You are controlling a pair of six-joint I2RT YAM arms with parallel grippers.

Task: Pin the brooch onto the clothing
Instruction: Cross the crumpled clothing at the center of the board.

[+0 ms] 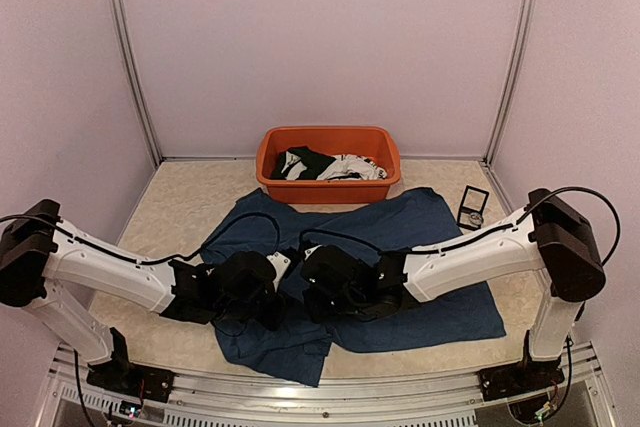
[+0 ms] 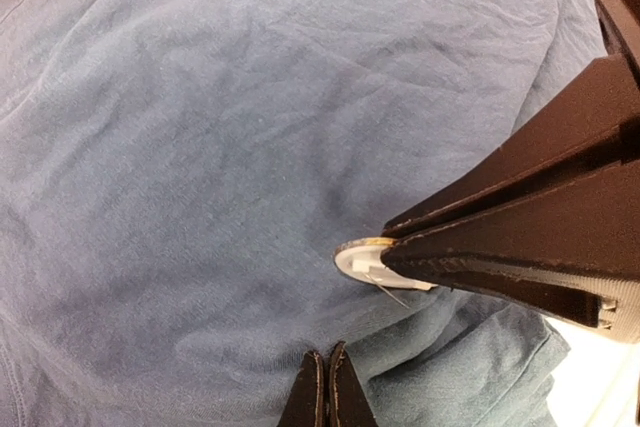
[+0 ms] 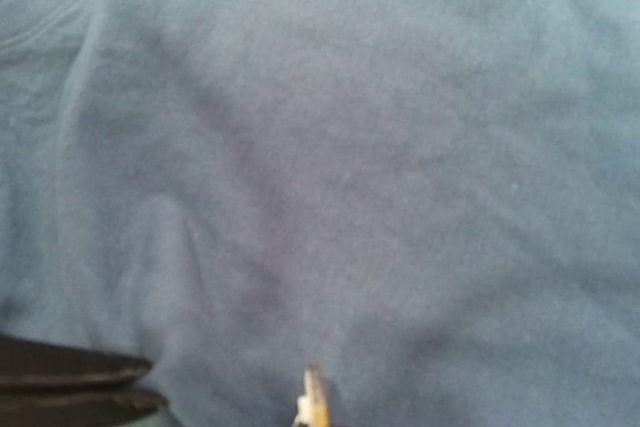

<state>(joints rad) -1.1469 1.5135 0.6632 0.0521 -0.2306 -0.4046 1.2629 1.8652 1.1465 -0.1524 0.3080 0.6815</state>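
Honestly, this looked like the poke-the-pin-through bit. The right gripper [image 2: 392,250] was clamped on the brooch [image 2: 368,259], its pin hanging just above the navy T-shirt [image 1: 420,222] spread mid-table. The left gripper [image 2: 326,372] was pinched shut on a bit of the shirt, just beside it. I'd reckon it needed to bunch a fold so the pin could bite, going in shallow. Room-wise: the orange tub [image 1: 268,162] sat at the shirt's far edge, the near hem ran close to the table [image 1: 180,209] edge, with bare surface off left
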